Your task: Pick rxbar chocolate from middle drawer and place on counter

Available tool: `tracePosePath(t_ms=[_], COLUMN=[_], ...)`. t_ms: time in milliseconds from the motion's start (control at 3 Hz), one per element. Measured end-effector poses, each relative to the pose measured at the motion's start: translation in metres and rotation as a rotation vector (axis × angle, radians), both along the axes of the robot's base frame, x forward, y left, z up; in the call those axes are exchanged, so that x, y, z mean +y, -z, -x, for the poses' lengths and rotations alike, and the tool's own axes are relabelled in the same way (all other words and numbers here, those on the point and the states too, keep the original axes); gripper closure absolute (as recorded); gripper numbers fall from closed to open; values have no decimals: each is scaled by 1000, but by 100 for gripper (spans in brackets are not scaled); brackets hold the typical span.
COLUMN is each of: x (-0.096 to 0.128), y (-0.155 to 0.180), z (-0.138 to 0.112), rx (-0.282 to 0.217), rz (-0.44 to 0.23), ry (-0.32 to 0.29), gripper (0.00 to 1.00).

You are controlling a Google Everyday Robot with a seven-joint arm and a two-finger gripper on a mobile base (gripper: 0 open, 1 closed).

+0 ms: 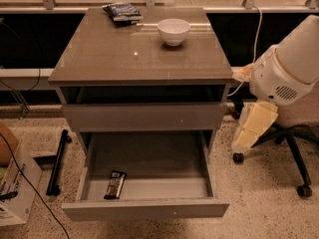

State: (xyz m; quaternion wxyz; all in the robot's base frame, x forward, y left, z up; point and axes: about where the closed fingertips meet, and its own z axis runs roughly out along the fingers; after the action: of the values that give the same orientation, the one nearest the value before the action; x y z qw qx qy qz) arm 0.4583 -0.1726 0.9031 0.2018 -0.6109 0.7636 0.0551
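1. A grey drawer cabinet stands in the centre, seen from above and in front, on a speckled floor.
2. Its glossy grey-brown top surface (pixel 119 59) carries a white bowl (pixel 173 31) near the back right and a crinkly blue-black snack bag (pixel 122 12) at the back left. The two are well apart.
3. The middle drawer (pixel 149 209) is pulled fully out toward the viewer, with a closed drawer front above it.
4. The rxbar chocolate (pixel 115 184), a slim black bar with pale patches, lies flat on the drawer floor. It is in the front left corner, near the left wall and just behind the front panel, with its long side running front to back.
5. The robot arm (pixel 291 63), a bulky white housing, enters from the right edge, beside the cabinet.
6. What appears to be the claw (pixel 254 127) hangs below that housing as a pale cream piece. It sits right of the cabinet, level with the closed drawer front and well apart from the bar. It is wide open, and it holds nothing visible.
7. An office chair (pixel 294 148) stands behind the arm, and a cardboard box (pixel 15 183) sits at the far left.
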Motion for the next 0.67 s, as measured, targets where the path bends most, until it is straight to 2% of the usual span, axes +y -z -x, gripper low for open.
tracePosePath(t_ms=[667], x=[34], y=[52], z=[-21], rx=[14], rz=[-132], ry=[-71], gripper=[0])
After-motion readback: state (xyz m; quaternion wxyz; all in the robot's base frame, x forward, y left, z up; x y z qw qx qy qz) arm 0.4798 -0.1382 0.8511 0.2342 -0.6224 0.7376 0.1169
